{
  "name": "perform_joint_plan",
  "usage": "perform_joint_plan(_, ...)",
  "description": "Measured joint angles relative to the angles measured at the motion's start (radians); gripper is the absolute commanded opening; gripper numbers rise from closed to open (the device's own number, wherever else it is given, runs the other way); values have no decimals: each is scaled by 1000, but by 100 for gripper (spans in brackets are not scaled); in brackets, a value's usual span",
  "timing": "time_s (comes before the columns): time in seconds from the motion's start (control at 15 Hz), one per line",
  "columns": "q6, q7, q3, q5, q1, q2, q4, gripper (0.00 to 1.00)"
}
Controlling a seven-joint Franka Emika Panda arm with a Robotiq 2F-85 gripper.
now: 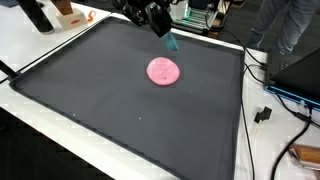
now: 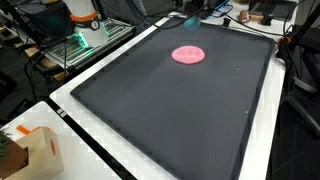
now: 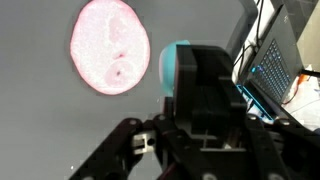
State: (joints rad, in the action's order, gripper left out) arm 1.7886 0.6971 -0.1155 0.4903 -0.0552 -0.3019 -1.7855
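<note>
One white table (image 1: 35, 118) carries a dark mat (image 1: 120, 115) that covers nearly all of its top, leaving a pale border on the visible sides. The gripper (image 1: 163, 32) hangs above the far part of the mat, its fingers closed onto a small teal object (image 1: 171, 42), which points down toward the mat without touching it. In an exterior view the teal object (image 2: 191, 20) sits over the mat's far edge region. A flat, round pink disc (image 1: 164, 70) lies on the mat near the gripper, apart from the teal object. In the wrist view the pink disc (image 3: 110, 47) appears beside the teal object (image 3: 172, 62). A tan carton (image 2: 35, 150) stands on a neighbouring table, well apart.
</note>
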Motion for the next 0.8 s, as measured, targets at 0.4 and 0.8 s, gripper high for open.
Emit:
perform_joint_plan(0.4, 106, -194, -2, -172, 78, 71, -22, 25)
perform_joint_plan(0.8, 233, -368, -10, -323, 145, 137, -80, 25)
